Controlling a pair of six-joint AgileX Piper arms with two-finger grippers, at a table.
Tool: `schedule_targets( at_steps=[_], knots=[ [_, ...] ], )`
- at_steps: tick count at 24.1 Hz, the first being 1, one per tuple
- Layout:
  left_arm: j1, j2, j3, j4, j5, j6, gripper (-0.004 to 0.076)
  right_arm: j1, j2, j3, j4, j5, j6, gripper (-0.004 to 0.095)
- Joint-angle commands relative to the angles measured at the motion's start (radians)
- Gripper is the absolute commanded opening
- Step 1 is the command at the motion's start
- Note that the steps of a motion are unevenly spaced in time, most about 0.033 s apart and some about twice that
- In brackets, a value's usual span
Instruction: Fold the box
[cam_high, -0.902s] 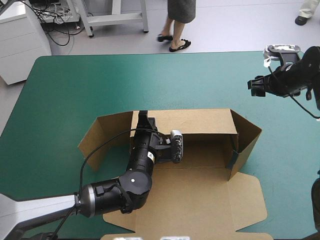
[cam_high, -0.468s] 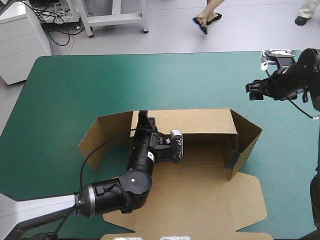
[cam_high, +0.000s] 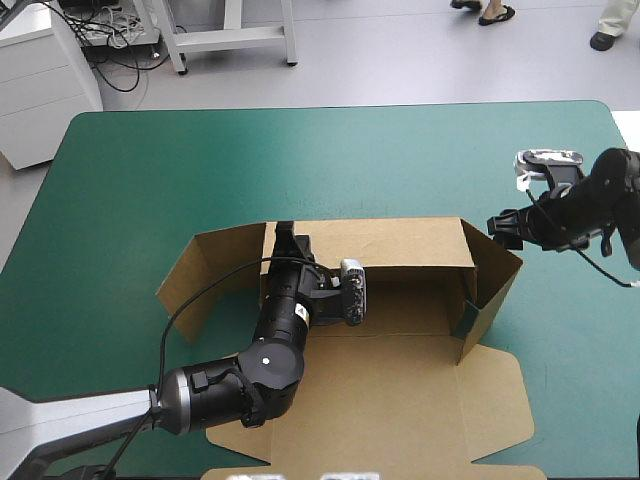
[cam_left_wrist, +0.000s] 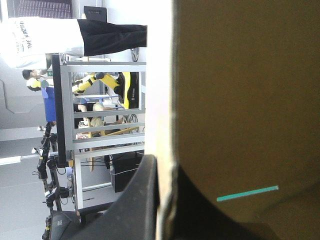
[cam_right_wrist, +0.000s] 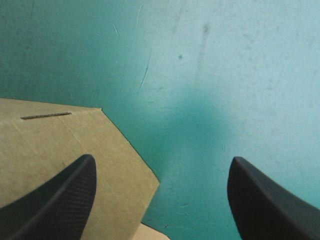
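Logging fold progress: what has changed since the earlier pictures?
The open black right gripper has come toward the table's near edge, from over the teal-green cover to the top corner of the raised right flap of the brown board box, holding nothing. The black left gripper stays shut on the box's rear wall; the box has not moved.

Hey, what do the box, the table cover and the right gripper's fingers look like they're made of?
Box: matte brown cardboard, by its creases and cut edges. Cover: teal-green, matte, finely scratched; perhaps a vinyl or rubber mat, unclear. Right gripper's fingers: black with a fine weave-like grain, maybe carbon fibre or textured plastic.
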Motion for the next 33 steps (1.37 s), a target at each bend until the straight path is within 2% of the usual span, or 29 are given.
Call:
schedule_targets(
  at_steps=[1,9,11,14,16,23,25,30,33],
  knots=[
    [-0.006,-0.028,-0.017,-0.003,0.007,-0.015,-0.0032,-0.003,-0.095,0.064,0.015,-0.065,-0.019,0.0671],
    [-0.006,-0.028,-0.017,-0.003,0.007,-0.015,-0.0032,-0.003,-0.24,0.231,0.035,-0.128,-0.078,0.0671],
    [-0.006,-0.028,-0.017,-0.003,0.007,-0.015,-0.0032,-0.003,-0.274,0.266,0.064,-0.137,-0.124,0.0668],
    [-0.006,-0.028,-0.017,-0.003,0.005,-0.015,-0.0032,-0.003,-0.337,0.332,0.152,-0.137,-0.325,0.0668],
    [-0.006,-0.028,-0.017,-0.003,0.005,-0.015,-0.0032,-0.003,-0.356,0.347,0.208,-0.133,-0.406,0.0668],
    [-0.006,-0.028,-0.017,-0.003,0.005,-0.015,-0.0032,-0.003,-0.367,0.352,0.294,-0.072,-0.507,0.0667],
    [-0.006,-0.028,-0.017,-0.003,0.005,-0.015,-0.0032,-0.003,-0.367,0.356,0.294,-0.081,-0.51,0.0667],
    [-0.006,-0.028,-0.017,-0.003,0.005,-0.015,-0.0032,-0.003,-0.367,0.438,0.415,-0.133,-0.601,0.0667],
    [-0.006,-0.028,-0.017,-0.003,0.005,-0.015,-0.0032,-0.003,-0.374,0.474,0.443,-0.172,-0.626,0.0667]
  ],
)
